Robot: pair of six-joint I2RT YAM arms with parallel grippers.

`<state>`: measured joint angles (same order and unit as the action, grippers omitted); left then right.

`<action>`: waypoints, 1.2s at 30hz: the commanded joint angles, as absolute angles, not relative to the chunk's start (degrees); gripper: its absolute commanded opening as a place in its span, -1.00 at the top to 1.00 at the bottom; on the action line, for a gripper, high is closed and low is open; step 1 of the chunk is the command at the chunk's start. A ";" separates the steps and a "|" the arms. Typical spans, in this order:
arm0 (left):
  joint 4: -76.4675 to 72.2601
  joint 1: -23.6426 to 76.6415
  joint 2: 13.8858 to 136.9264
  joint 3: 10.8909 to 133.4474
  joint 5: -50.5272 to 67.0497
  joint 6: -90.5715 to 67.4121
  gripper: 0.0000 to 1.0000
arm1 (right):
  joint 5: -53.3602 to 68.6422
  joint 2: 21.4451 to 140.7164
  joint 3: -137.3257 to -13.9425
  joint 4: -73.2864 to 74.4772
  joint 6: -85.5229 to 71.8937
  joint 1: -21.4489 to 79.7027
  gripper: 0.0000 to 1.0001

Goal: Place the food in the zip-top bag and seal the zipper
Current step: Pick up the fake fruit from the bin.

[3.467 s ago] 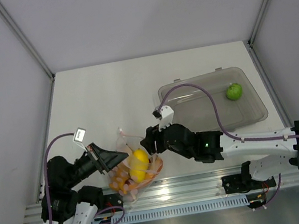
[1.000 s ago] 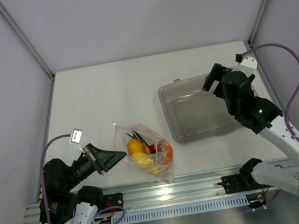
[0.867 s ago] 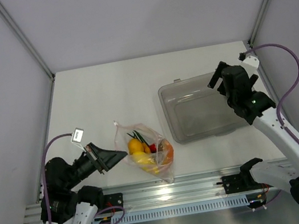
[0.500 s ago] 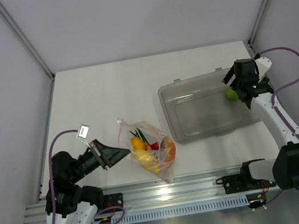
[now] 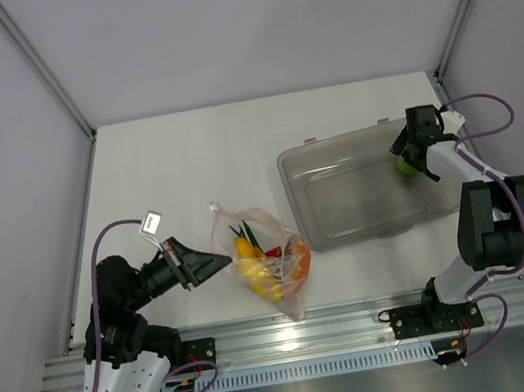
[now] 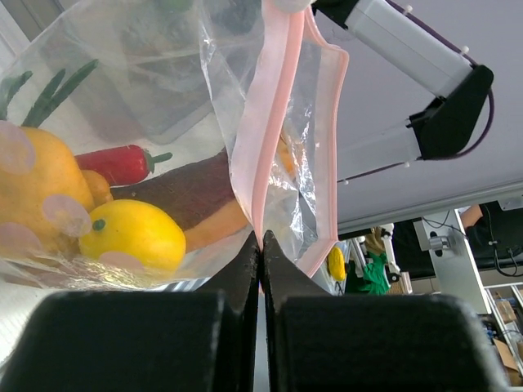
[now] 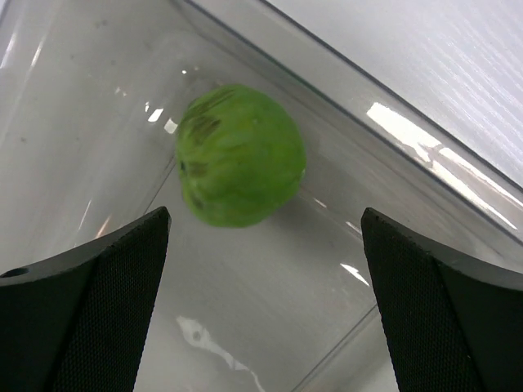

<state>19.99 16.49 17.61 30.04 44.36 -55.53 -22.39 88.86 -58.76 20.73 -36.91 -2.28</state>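
Your left arm sits low by the table's near-left corner, forearm pointing right. The left gripper is clenched on the zipper of the zip-top bag, which lies near the near edge and holds a red chili and yellow fruit. Your right arm is folded along the right edge, and the right gripper is spread wide above the green round fruit in the grey bin's far-right corner, not touching it.
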 commanded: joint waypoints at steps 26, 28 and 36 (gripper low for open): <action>15.29 16.70 19.34 30.76 47.20 -57.13 0.99 | -13.45 88.02 -61.35 14.15 -35.34 2.63 0.93; 16.78 16.70 17.68 30.67 46.50 -57.48 0.99 | -12.66 83.69 -59.77 15.29 -34.46 5.43 1.00; 19.60 16.70 14.94 29.27 45.53 -57.30 0.99 | 2.23 58.47 -54.93 17.49 -28.48 17.57 1.00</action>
